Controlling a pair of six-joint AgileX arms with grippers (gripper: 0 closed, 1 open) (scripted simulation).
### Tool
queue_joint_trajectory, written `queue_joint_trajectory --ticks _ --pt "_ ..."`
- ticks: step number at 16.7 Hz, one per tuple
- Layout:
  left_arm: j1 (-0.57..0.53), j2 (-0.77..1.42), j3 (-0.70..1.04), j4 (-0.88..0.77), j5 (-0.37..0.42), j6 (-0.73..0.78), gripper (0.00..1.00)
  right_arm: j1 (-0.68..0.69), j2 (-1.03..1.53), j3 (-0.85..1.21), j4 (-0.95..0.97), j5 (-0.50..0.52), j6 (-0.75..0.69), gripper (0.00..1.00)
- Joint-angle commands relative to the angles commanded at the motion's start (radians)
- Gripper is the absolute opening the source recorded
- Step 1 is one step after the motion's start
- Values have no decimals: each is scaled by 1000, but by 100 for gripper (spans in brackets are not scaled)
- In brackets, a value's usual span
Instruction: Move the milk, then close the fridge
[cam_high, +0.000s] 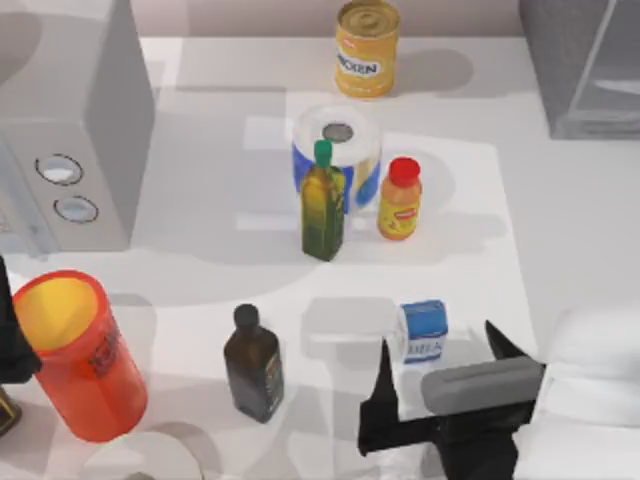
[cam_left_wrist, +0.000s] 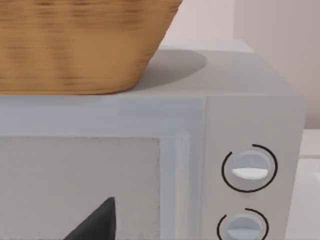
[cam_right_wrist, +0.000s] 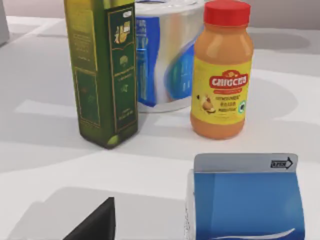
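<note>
Top view: right hand (cam_high: 440, 345) open, straddling the small white blue-topped milk carton (cam_high: 423, 331), ungrasped. Grey boxy fridge (cam_high: 585, 65) awaits closing. Left hand's state: cannot tell.

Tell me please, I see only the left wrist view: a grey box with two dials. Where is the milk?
Observer: The milk stands toward the table's near edge, right of centre.
Operator: My left pincer faces the box. Is the right one by the milk?
Observer: Yes, the right pincer is open, with one finger on each side of the milk.
Operator: And the fridge?
Observer: The fridge is at the table's far right corner.
</note>
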Motion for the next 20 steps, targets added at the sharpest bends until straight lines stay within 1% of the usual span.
queue_joint_trajectory --ticks 5,13,18,20 --pt "0 0 0 0 0 0 100 -5 -1 0 -3 -3 0 100" --pt "0 0 0 0 0 0 100 -120 31 102 -41 -117 -36 100" --pt "0 0 0 0 0 0 100 -131 32 102 -38 -129 -38 100" --pt "0 0 0 0 0 0 100 -131 32 102 -38 -129 -38 85"
